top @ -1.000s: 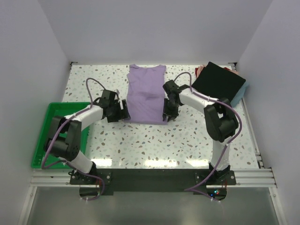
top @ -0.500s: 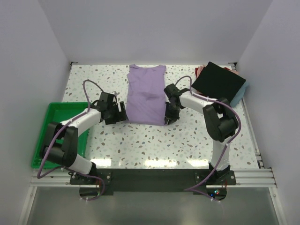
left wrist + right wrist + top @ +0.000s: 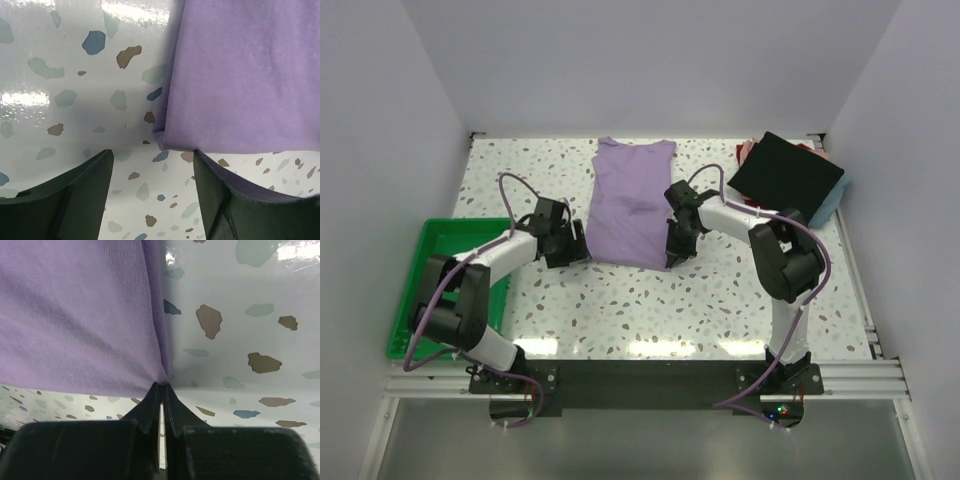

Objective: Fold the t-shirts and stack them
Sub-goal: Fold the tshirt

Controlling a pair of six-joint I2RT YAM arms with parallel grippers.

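Lavender tee (image 3: 632,205) corner pinched by right fingers (image 3: 150,412); left fingers (image 3: 220,190) open just beside it.

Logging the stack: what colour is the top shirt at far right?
The top shirt is black; best seen in top external view.

lavender t-shirt (image 3: 632,205) flat mid-table, folded stack (image 3: 788,175) far-right

Lavender-purple cloth t-shirt (image 3: 632,205) lies flat mid-way across the speckled terrazzo table (image 3: 620,310). Left gripper (image 3: 578,246) at its near-left corner, right gripper (image 3: 675,250) at its near-right corner. Folded black t-shirt (image 3: 787,172) far right. Green plastic tray (image 3: 408,300) at left edge.
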